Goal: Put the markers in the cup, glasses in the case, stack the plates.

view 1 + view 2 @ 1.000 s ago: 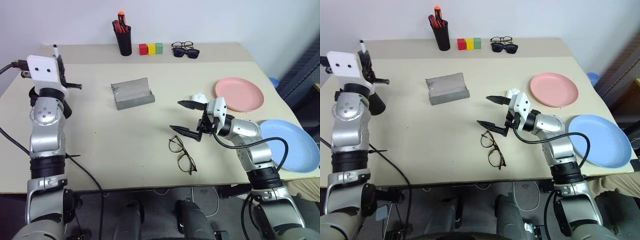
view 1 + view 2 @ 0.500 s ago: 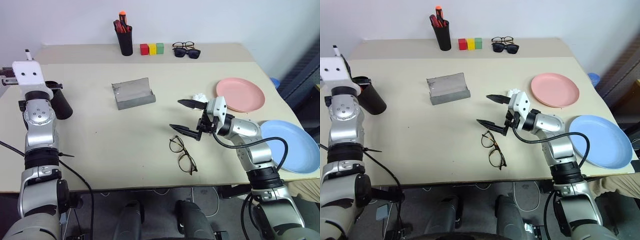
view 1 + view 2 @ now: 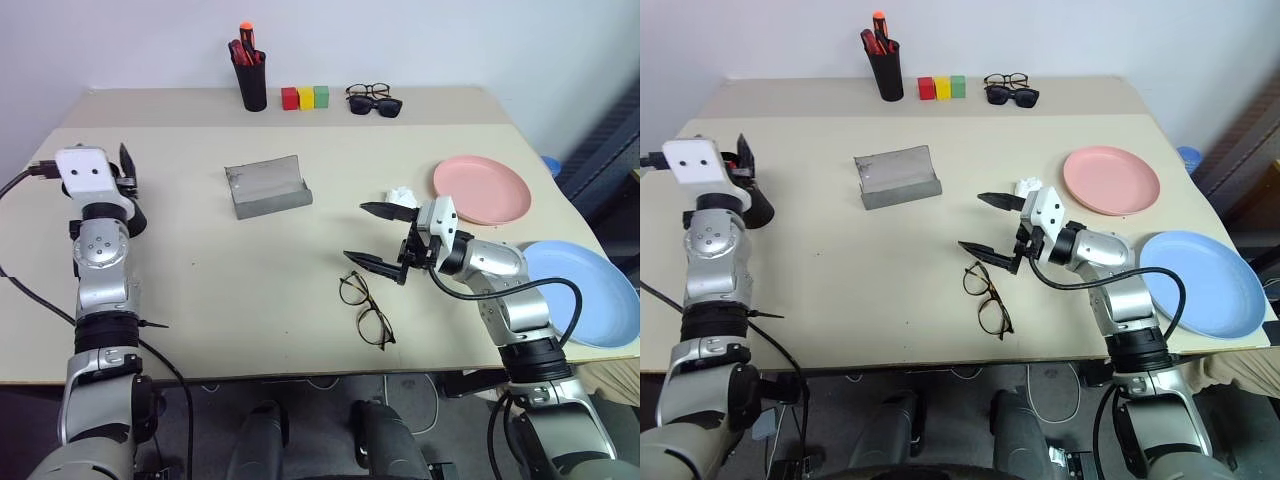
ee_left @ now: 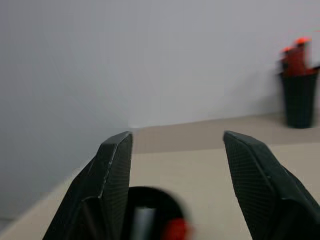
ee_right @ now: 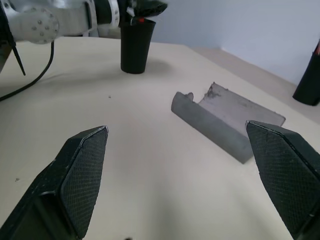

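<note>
Apparently both claws stood spread, the left claw (image 4: 175, 165) over the cup (image 5: 136, 46) holding markers (image 4: 172, 229), the right claw (image 3: 378, 236) above the glasses (image 3: 366, 309); a careless descent could bend their frame.

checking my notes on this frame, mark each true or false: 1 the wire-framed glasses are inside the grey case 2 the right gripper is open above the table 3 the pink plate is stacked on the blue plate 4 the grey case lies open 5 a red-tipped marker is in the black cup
1. False. The wire-framed glasses lie on the table, apart from the grey case.
2. True. The right gripper hangs open just beyond the glasses.
3. False. The pink plate and the blue plate lie side by side, not stacked.
4. True. The case lies open with nothing in it.
5. True. The left wrist view shows a red-tipped marker in the black cup, below the open left gripper.
</note>
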Controlling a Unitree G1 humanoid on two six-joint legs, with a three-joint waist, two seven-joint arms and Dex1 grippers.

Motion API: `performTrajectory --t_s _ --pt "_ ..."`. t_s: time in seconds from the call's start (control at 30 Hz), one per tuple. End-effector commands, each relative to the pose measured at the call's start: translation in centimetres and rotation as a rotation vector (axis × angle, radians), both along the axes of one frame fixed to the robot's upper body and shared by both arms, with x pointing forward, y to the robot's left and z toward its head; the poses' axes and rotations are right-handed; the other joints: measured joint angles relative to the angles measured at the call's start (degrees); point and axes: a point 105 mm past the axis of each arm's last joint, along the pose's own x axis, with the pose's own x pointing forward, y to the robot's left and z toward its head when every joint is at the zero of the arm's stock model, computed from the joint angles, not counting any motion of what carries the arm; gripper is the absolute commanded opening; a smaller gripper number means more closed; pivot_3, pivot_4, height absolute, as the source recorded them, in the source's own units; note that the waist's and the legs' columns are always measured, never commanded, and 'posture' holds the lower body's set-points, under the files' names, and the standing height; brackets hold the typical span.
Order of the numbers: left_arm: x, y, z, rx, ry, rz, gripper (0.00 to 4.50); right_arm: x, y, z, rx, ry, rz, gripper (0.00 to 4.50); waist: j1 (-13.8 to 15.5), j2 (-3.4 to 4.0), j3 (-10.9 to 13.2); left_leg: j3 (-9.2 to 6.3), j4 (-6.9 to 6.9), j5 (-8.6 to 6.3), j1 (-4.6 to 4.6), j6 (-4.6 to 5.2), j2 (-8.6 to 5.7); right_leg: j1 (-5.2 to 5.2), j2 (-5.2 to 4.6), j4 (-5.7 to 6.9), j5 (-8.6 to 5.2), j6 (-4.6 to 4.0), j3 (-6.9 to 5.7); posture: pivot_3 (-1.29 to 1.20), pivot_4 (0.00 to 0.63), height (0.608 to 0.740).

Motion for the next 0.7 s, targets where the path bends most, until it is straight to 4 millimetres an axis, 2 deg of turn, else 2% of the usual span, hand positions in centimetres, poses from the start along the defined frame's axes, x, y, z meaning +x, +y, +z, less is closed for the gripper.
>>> performTrajectory --t_s 0.03,0.07,0.13,0.2,0.3,0.43,0.57,0.67,0.7 --pt "0.3 -4.6 2.5 0.043 0.113 -0.286 3.03 -0.4 -1.2 1.4 0.007 -0.050 -0.043 4.50 0.0 0.00 0.0 0.00 0.00 0.00 0.02 0.00 0.00 0.00 0.00 0.00 0.00 0.00 0.00 0.00 0.150 0.740" --pt "0.3 -7.1 2.5 0.147 0.198 -0.430 3.03 -0.5 -1.5 1.3 0.002 -0.044 -0.055 4.50 0.0 0.00 0.0 -0.01 -0.01 0.00 0.01 0.00 0.00 0.00 0.01 0.02 0.00 0.00 0.00 0.00 0.150 0.740" --pt "0.1 -9.5 1.7 0.214 0.356 -0.597 3.03 -0.8 -2.3 0.9 -0.021 -0.035 -0.086 4.50 0.1 0.01 0.0 -0.01 -0.01 0.00 0.00 0.00 0.00 0.00 0.02 0.04 -0.04 0.00 0.00 0.00 0.150 0.740" --pt "0.3 -10.3 0.3 0.256 0.518 -0.705 3.03 -1.0 -3.1 0.5 -0.028 -0.028 -0.123 4.50 -0.1 0.01 0.0 0.00 0.00 0.00 0.01 0.00 0.00 0.00 0.01 -0.01 -0.14 -0.19 0.01 0.00 0.150 0.740" --pt "0.6 -11.2 -1.0 0.364 0.668 -0.842 3.03 -1.3 -4.2 0.1 -0.024 -0.020 -0.176 4.50 -0.4 0.03 0.0 0.00 -0.02 0.00 0.06 0.00 0.00 0.01 0.03 0.02 -0.16 -0.21 0.02 0.00 0.150 0.740" --pt "3.0 -11.6 -2.0 0.453 0.815 -0.852 3.03 -1.6 -5.1 -0.3 -0.016 -0.018 -0.231 4.50 -0.3 0.02 0.0 0.00 0.00 0.00 0.02 0.02 0.00 -0.02 0.05 0.01 -0.17 -0.22 0.02 0.00 0.150 0.740" --pt "4.9 -12.3 -2.1 0.561 0.870 -0.816 3.03 -2.1 -5.7 -0.4 -0.005 -0.025 -0.269 4.50 0.0 -0.01 0.0 0.00 0.03 -0.02 -0.08 0.04 0.00 -0.03 0.03 -0.07 -0.19 -0.19 0.02 0.00 0.150 0.740" --pt "5.8 -13.7 -3.0 0.593 0.908 -0.810 3.03 -2.6 -5.8 -0.5 0.000 -0.025 -0.292 4.50 0.2 -0.02 0.0 0.00 0.03 -0.04 -0.11 0.08 -0.01 -0.03 0.02 -0.09 -0.21 -0.15 0.02 0.00 0.150 0.740" --pt "5.8 -14.4 -3.8 0.618 0.931 -0.835 2.80 -2.7 -5.8 -0.5 0.000 -0.026 -0.300 4.50 0.1 -0.02 0.0 0.00 0.03 -0.04 -0.11 0.08 -0.01 -0.03 0.02 -0.09 -0.22 -0.14 0.02 0.00 0.150 0.740"
